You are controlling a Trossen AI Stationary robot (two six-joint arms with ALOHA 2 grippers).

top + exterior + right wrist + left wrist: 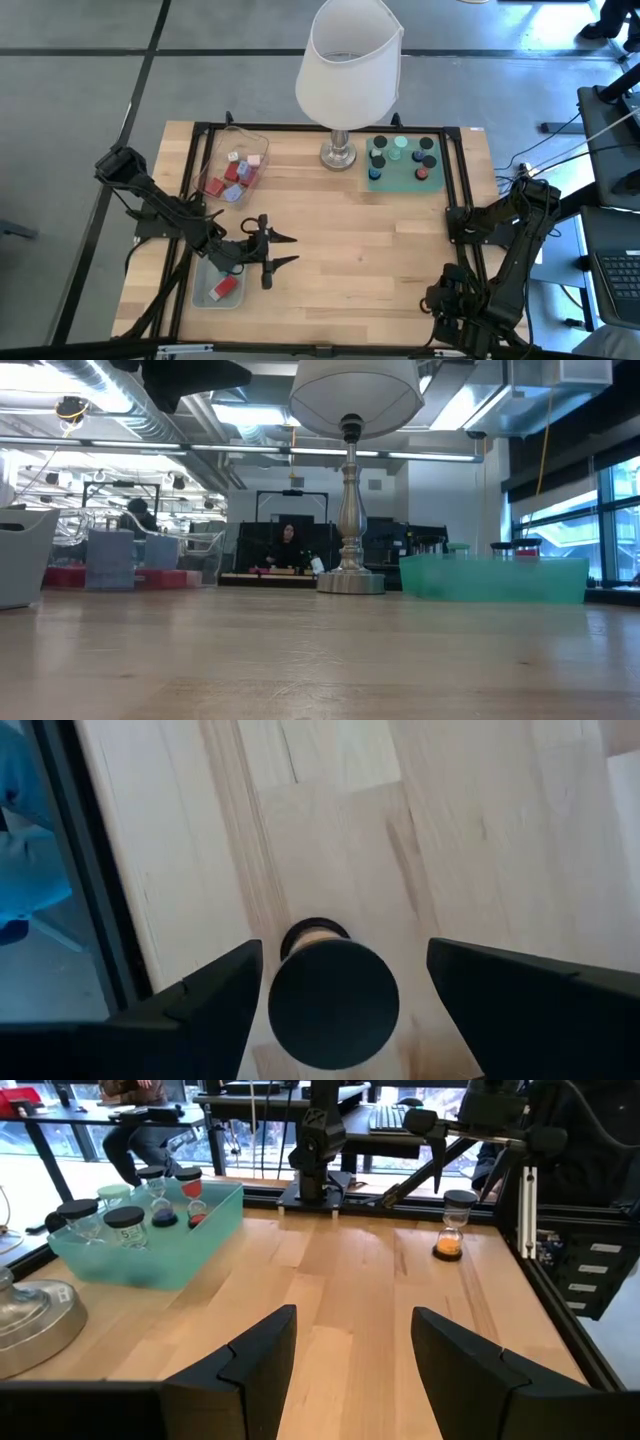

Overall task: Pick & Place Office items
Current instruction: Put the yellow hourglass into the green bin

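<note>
Fig. legend, high view unless noted. L gripper [283, 251] is hovering over bare tabletop at the near-left, fingers apart w/ nothing between them; the left wrist view is showing both fingers [258, 1365] spread over plain wood. Just behind its wrist is lying the grey-blue bin [203, 296], holding one red block [226, 288]. The remaining office items [236, 173], red, pink and lavender blocks, are sitting in the clear tray [256, 139] at the far-left, well apart from the L gripper and toward the far edge from it. Round-capped hourglasses [403, 156] are standing in the green tray [383, 182], right of the lamp [349, 62].

R gripper [340, 988], per right wrist view, is poised w/ jaws apart directly above a small hourglass [333, 1000] near the table's R edge, not clamped on it.

Judgement: L arm is much nearer the tray; next pick likely is requiring a reach toward the far edge, slightly leftward. The blocks' long axes cannot be told, being jumbled.
</note>
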